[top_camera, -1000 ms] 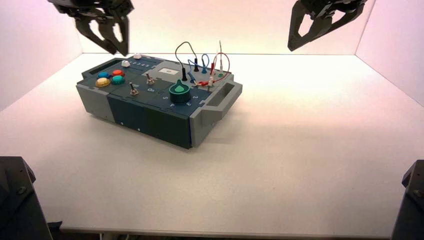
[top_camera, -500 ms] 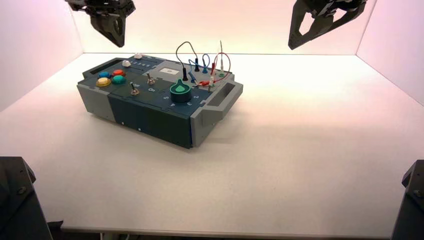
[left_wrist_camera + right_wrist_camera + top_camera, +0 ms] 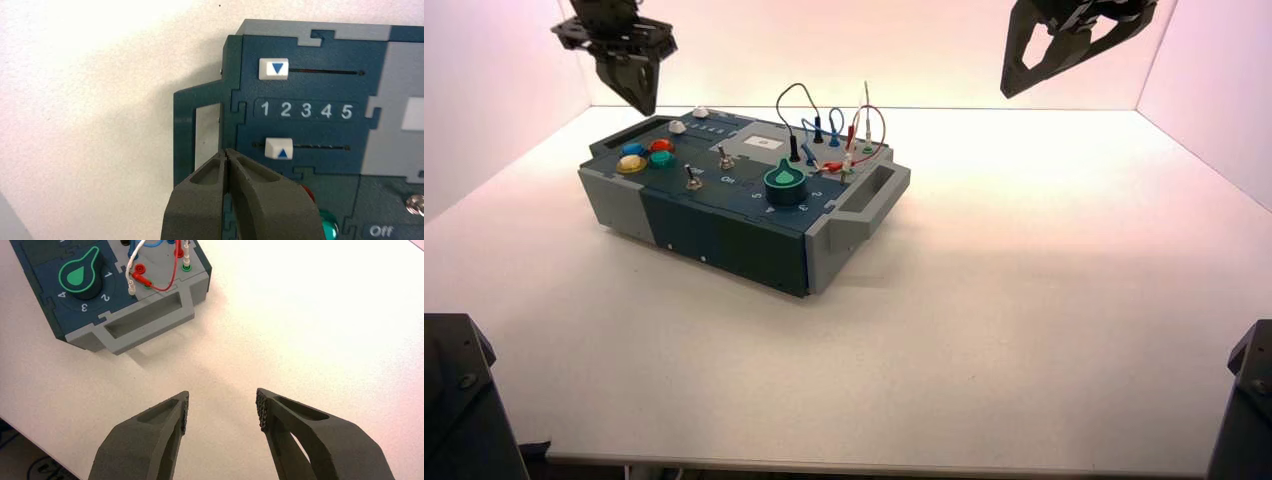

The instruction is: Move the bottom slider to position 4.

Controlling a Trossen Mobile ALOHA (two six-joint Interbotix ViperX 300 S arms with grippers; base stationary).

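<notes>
The bottom slider point(image 3: 278, 148), a small white knob with a blue triangle, sits on its dark track below the lettering 1 2 3 4 5, about between 1 and 2. In the high view it is the nearer white knob point(image 3: 677, 127) on the blue-grey box point(image 3: 724, 225). My left gripper point(image 3: 227, 151) is shut and empty, tips over the box's handle end, a short way from the slider's low-number end. In the high view it hangs point(image 3: 641, 104) above the box's far left corner. My right gripper point(image 3: 1022, 82) is open and empty, high at the back right, over bare table point(image 3: 222, 407).
The twin white slider point(image 3: 273, 68) sits at the low-number end of the farther track. Coloured buttons point(image 3: 646, 155), two metal toggle switches point(image 3: 692, 180), a green knob point(image 3: 783, 183) and looped wires point(image 3: 829, 125) fill the rest of the box. White walls enclose the table.
My left gripper has shut its fingers, turned and come down a little to the left, over the box's far left corner. The right arm and the sliders have not moved.
</notes>
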